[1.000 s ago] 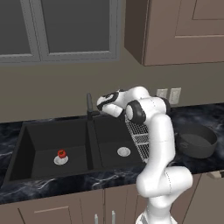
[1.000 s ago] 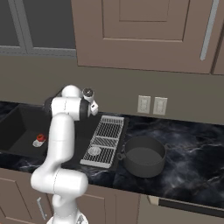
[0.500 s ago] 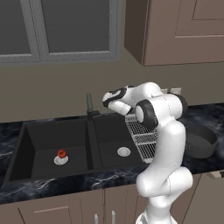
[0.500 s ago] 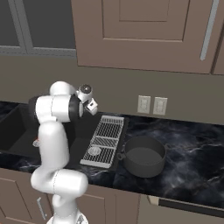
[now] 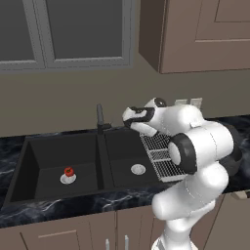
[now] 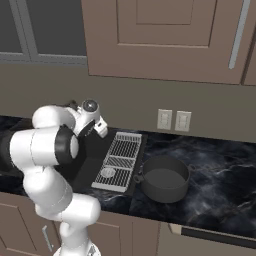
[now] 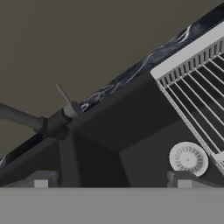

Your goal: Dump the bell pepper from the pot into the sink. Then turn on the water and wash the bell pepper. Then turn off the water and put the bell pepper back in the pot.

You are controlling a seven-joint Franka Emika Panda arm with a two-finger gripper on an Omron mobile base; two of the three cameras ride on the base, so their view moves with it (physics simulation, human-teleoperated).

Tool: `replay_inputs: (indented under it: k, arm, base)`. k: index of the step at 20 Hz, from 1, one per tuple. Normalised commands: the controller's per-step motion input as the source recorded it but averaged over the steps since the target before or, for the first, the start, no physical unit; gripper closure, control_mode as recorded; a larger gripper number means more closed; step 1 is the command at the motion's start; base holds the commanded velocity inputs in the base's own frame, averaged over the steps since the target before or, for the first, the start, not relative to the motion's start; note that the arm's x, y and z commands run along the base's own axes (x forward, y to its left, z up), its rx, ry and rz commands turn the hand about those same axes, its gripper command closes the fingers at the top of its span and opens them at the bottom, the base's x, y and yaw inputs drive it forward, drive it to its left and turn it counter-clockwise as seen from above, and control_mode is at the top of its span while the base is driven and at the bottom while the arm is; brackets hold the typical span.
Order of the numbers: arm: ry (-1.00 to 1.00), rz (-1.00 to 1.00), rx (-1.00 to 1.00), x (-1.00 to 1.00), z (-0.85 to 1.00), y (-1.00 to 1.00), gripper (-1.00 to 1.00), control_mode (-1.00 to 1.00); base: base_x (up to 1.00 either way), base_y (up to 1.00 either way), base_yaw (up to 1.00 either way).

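The small red bell pepper (image 5: 69, 171) lies on the drain of the left basin of the black sink (image 5: 44, 149). My gripper (image 5: 125, 118) hovers over the right basin, just right of the dark faucet (image 5: 99, 118), and is apart from it. In the hand view my gripper (image 7: 112, 181) is open, its fingertips (image 7: 41, 180) wide apart with nothing between them. The faucet (image 7: 51, 125) and its thin lever sit ahead to the left. The dark pot (image 6: 164, 178) stands upright on the counter, right of the wire rack.
A silver wire rack (image 5: 160, 154) lies along the right basin's edge, seen too as the rack (image 6: 120, 158) and the rack (image 7: 197, 94). The right basin's drain (image 7: 188, 158) is beside my right fingertip. Wall outlets (image 6: 173, 120) and upper cabinets stand behind the marble counter (image 6: 220, 170).
The arm's elbow and upper links have swung to the right and toward the cameras. The hand has drifted slightly right beside the faucet. The bell pepper has stayed put.
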Motion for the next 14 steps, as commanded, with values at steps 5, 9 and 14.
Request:
replay_inputs:
  k: [5, 9, 14]
  arm:
    - [0.0, 0.0, 0.0, -1.0, 0.83, 0.0, -1.0, -1.0]
    - [0.02, 0.0, 0.0, -0.98, 1.0, 0.0, -1.0, -1.0]
    - [0.05, 0.0, 0.0, -0.95, 1.0, 0.0, -1.0, -1.0]
  base:
    - [0.0, 0.0, 0.0]
    - [0.0, 0.0, 0.0]
    - [0.0, 0.0, 0.0]
